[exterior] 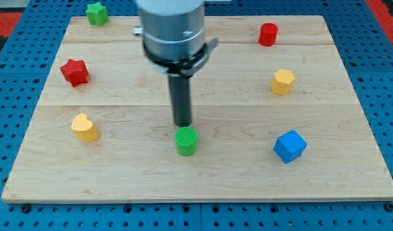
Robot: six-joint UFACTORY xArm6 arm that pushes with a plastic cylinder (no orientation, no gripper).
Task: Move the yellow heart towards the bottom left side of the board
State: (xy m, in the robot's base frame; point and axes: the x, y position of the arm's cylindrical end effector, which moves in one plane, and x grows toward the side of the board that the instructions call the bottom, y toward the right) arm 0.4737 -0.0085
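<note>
The yellow heart (85, 127) lies on the wooden board (119, 173) at the view's left, a little below the middle height. My tip (183, 124) is at the board's centre, well to the right of the heart. It stands just above the green cylinder (187, 141), very close to it, and I cannot tell whether they touch.
A red star (74, 71) lies above the heart at the left. A green star (96, 13) is at the top left edge. A red cylinder (268, 34) and a yellow hexagon (282, 81) are at the right, and a blue cube (289, 145) is at the lower right.
</note>
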